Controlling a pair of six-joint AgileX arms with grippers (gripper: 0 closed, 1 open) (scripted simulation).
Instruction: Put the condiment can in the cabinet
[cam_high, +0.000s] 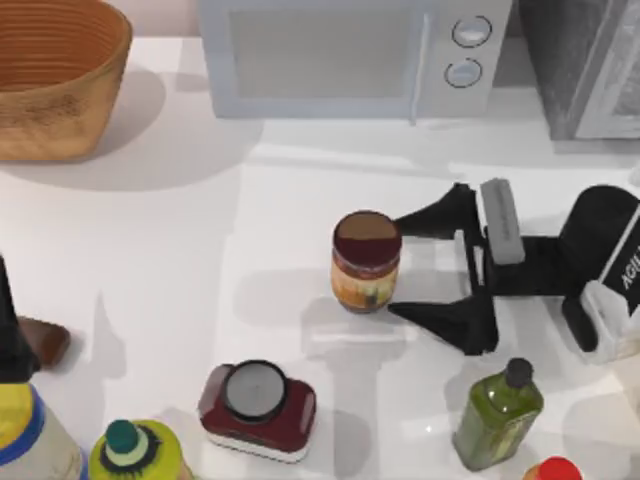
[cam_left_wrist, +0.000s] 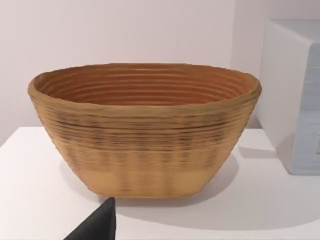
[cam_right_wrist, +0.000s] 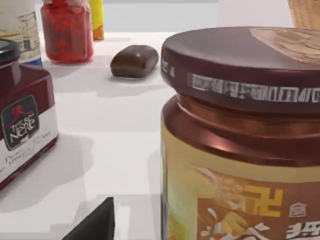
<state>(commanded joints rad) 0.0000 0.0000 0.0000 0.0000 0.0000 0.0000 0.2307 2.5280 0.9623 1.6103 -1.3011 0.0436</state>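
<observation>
At centre of tabletop (cam_high: 200, 230): condiment can (cam_high: 366, 262), upright, maroon lid on.
Can, right wrist view: close in front of the camera, lid (cam_right_wrist: 245, 60) and yellow label (cam_right_wrist: 240, 210) visible.
Right gripper (cam_high: 425, 265): just right of the can, level with it; fingers (cam_high: 440, 215) spread apart, one tip on each side of the can, contact not discernible.
Cabinet (cam_high: 585, 65): far right corner of the tabletop, well apart from the can.
Microwave (cam_high: 350, 55): far edge, just left of the cabinet.
Maroon container (cam_high: 257, 412): near side, left of the can.
Green bottle (cam_high: 498, 415): near side, right of the can.
Basket (cam_high: 55, 80): far left corner.
Left arm (cam_high: 10, 330): parked at the left edge; finger state cannot be told.
</observation>
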